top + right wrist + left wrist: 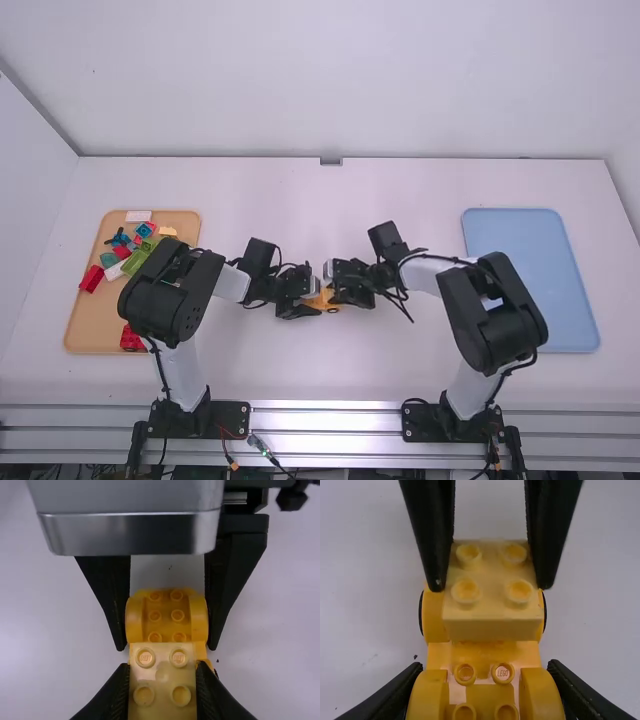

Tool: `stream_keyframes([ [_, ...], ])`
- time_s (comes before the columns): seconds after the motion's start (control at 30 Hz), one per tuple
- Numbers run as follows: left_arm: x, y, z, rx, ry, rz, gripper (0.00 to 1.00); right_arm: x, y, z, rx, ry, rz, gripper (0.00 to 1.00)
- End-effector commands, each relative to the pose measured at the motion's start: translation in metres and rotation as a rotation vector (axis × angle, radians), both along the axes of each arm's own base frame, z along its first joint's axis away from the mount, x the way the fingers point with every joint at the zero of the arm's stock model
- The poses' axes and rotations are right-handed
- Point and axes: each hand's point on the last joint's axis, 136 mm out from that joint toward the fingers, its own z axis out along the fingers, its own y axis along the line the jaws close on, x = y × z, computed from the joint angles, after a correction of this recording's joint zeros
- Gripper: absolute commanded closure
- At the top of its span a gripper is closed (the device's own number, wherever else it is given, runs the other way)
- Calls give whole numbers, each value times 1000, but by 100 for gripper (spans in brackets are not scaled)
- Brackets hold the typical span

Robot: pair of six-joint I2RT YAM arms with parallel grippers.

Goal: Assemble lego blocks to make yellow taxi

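My left gripper (308, 298) and right gripper (340, 287) meet near the table's middle at a yellow wheeled car base (322, 300). In the left wrist view, my left gripper (485, 668) is shut on the rounded fenders of the car base (480, 655). A pale yellow four-stud block (492, 605) lies over the wheeled end beyond them. The right wrist view has my right gripper (162, 667) shut on the sides of that pale block (162, 672), with the studded car base (166, 616) past it. Whether block and base are pressed together, I cannot tell.
A tan tray (85, 335) at the left holds several loose blocks in red, green, blue, white and yellow, partly under the left arm. A blue tray (530, 270) lies at the right, its near left part behind the right arm.
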Motion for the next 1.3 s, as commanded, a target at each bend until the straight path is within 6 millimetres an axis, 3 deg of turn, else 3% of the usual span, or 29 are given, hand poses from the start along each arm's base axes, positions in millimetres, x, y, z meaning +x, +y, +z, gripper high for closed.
stream_keyframes([
  [0.0,-2,4,-7,17,27,13,46,1,6,0,-19,-9,9,92],
  [0.43,-3,4,-7,17,28,13,46,12,-9,-5,-35,-1,-56,93],
  [1.13,-3,4,-7,18,32,13,46,9,-1,-10,-72,-32,-37,94],
  [1.2,-3,4,-7,18,31,13,46,9,-2,-10,-72,-30,-39,93],
  [1.27,-3,4,-7,18,32,13,46,8,-1,-9,-65,-25,-36,77],
])
